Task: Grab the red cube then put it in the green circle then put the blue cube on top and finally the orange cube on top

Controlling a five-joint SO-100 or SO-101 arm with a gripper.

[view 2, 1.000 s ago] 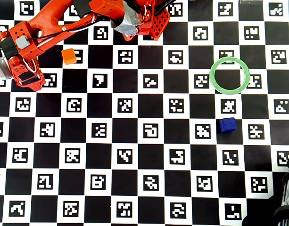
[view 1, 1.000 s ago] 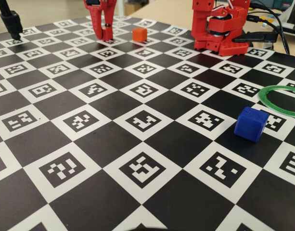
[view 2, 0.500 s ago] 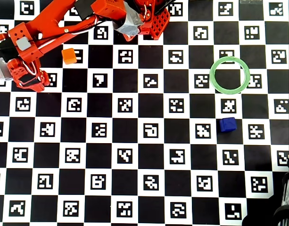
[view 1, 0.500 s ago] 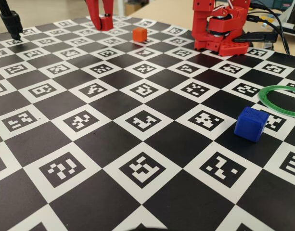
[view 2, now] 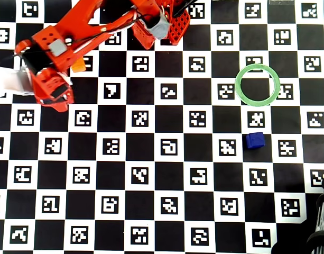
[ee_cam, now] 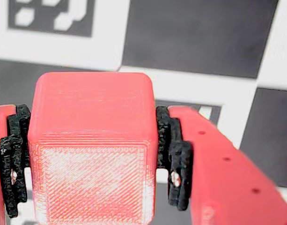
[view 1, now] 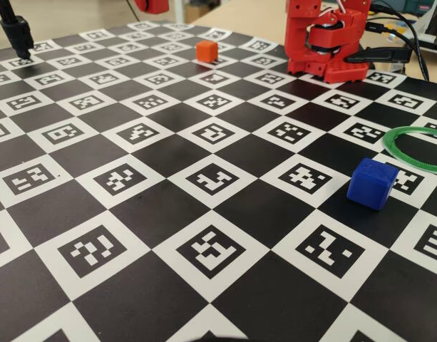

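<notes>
Both pads (ee_cam: 173, 152) of my claw (ee_cam: 91, 159) clamp the red cube (ee_cam: 91, 154) between them, the green ring (view 2: 257, 84) lying far off with the blue cube (view 2: 255, 140) near it, so a hurried swing could shake my hold loose.

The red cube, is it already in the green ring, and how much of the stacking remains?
Not yet. In the wrist view the hand is closed on the red cube. The green ring is still empty. The blue cube lies beside it, and the orange cube sits apart, so all three placements remain.
</notes>
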